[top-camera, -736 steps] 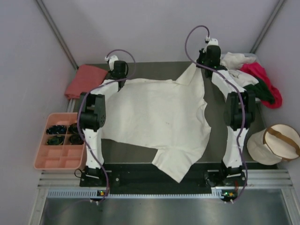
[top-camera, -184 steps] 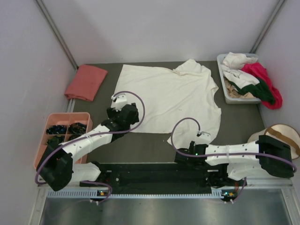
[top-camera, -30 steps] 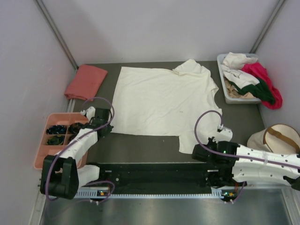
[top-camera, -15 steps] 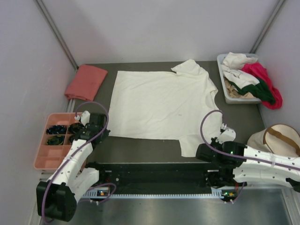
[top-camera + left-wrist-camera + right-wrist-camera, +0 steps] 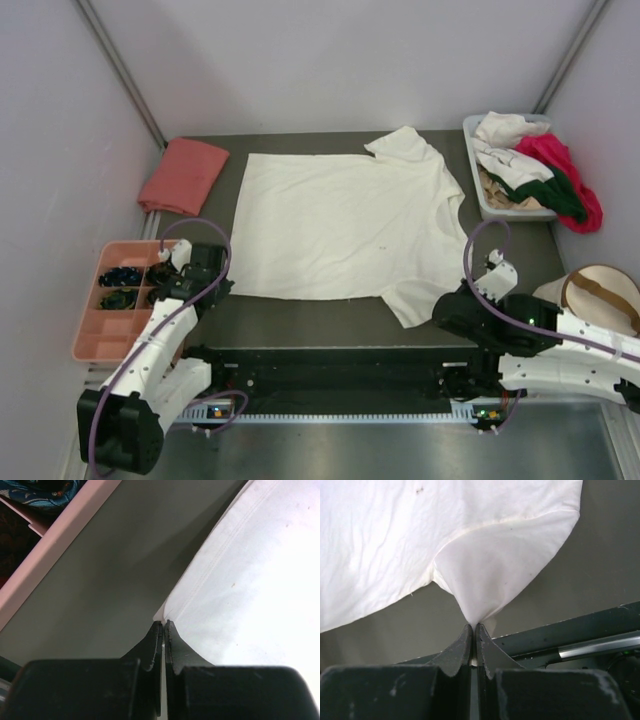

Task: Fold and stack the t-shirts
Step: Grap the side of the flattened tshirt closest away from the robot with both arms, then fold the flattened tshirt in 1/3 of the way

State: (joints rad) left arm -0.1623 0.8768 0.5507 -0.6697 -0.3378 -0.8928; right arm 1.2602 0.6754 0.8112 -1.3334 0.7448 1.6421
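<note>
At the far left the pink compartment tray (image 5: 100,345) sits just beside the left gripper (image 5: 163,626). That gripper is clenched on the near hem corner of the cream-white t-shirt (image 5: 340,225), and only a sliver of hem shows between the fingertips. A sharp tug would likely slip the cloth free, and a swing outward could knock the tray wall. Beyond the tray, the folded salmon-pink t-shirt (image 5: 183,175) lies at the far-left corner, apart from the spread shirt, with a bare strip of table (image 5: 230,135) between them. The cream-white shirt lies flat across the middle of the table. Its hem is to the left, its far sleeve is close to the back edge, and there is a band of open surface in front of it. The right gripper (image 5: 474,627) is pinched shut on the very tip of the near sleeve, right beside the black rail (image 5: 320,365) at the table's near edge. Pulling nearer could drag the sleeve over that rail or catch the fingers on it. An uneven lift between the two arms would probably skew or crease the body. To the right is a narrow strip of table, then the grey bin (image 5: 473,165) heaped with the white t-shirt (image 5: 505,128), magenta t-shirt (image 5: 560,160) and dark green t-shirt (image 5: 560,200). The round beige pouch (image 5: 585,305) sits close by the right forearm, so a wide outward sweep risks brushing it.
</note>
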